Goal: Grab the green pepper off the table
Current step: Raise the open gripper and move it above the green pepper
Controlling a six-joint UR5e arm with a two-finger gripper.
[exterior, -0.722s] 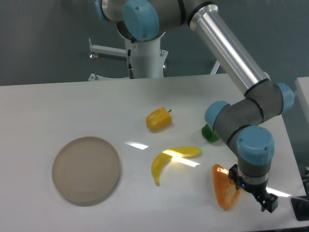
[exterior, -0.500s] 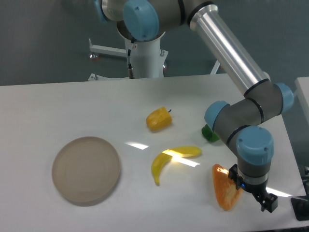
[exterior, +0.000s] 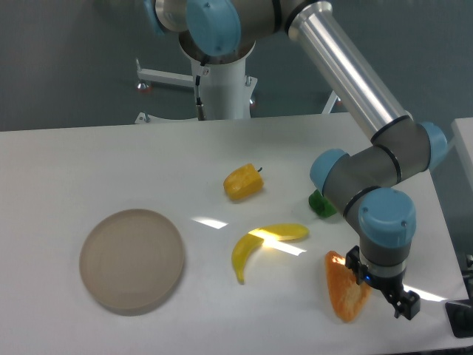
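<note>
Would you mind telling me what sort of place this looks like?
Probably a robotics lab: an industrial arm on a pedestal works over a bare white table set with toy-like produce, including a banana and a green pepper.

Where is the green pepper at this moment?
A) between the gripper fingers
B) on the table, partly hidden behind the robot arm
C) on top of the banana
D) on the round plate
B: only a small part of the green pepper shows on the table, behind the arm's wrist joint.
</note>
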